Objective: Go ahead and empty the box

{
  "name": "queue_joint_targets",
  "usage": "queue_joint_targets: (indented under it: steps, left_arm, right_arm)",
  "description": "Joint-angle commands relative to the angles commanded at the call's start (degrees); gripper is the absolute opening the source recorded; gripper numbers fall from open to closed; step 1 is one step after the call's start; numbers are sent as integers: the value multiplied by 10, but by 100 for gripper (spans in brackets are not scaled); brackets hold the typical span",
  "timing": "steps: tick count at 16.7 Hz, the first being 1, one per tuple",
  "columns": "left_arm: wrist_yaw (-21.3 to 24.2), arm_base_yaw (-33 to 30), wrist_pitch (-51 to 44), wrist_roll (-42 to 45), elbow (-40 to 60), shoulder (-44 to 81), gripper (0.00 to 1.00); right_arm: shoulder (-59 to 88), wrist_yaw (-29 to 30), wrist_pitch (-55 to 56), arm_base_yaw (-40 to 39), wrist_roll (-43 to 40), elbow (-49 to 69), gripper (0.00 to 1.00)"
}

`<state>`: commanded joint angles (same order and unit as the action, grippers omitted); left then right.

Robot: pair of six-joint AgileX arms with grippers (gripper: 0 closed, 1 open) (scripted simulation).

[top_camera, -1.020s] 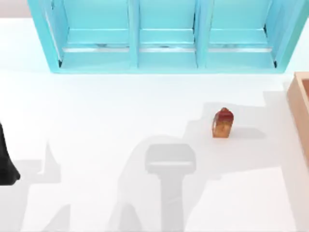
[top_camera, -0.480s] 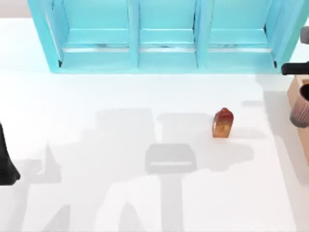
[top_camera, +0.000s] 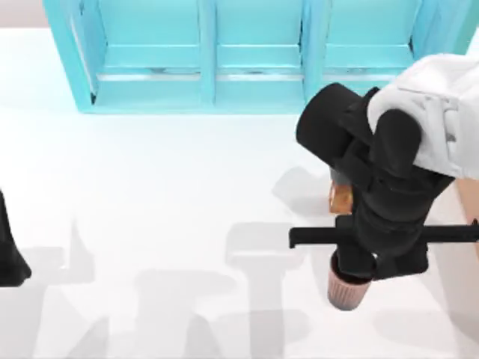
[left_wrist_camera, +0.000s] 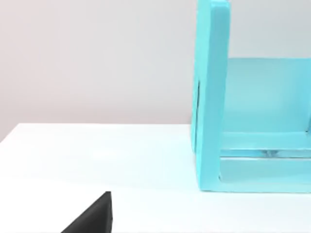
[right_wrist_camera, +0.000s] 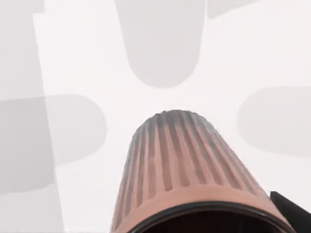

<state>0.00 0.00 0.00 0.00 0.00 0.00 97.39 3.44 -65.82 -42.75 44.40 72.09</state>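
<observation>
The right gripper (top_camera: 350,275) hangs over the white table (top_camera: 165,194) toward four o'clock, pinching a ribbed, salmon-pink cup (top_camera: 346,288) by its rim; in the right wrist view the cup (right_wrist_camera: 187,170) hangs above bare tabletop. At the arm's ten o'clock a small orange-brown bottle (top_camera: 340,198) peeks out. The box shows as a sliver (top_camera: 474,213) at three o'clock. The cyan shelf (top_camera: 254,60) fills twelve o'clock. The left arm sits parked at nine o'clock.

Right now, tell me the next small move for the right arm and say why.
Probably lower the ribbed cup straight down onto the white table and let go. The right gripper carries it over bare tabletop, beside the small amber bottle, with no contact visible under its base in the right wrist view. The left arm sits parked at the left edge.
</observation>
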Motion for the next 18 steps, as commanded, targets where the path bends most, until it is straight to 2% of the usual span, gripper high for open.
queue_joint_targets:
  steps: [4, 9, 15, 18]
  left_arm:
    - [0, 0, 0, 0, 0, 0, 100]
    - [0, 0, 0, 0, 0, 0, 100]
    - [0, 0, 0, 0, 0, 0, 100]
    - [0, 0, 0, 0, 0, 0, 100]
  right_arm:
    - [-25, 4, 29, -56, 56, -47, 0]
    - [-20, 4, 30, -54, 57, -48, 0]
    - [12, 4, 124, -59, 59, -105, 0]
    - [15, 5, 131, -59, 60, -110, 0]
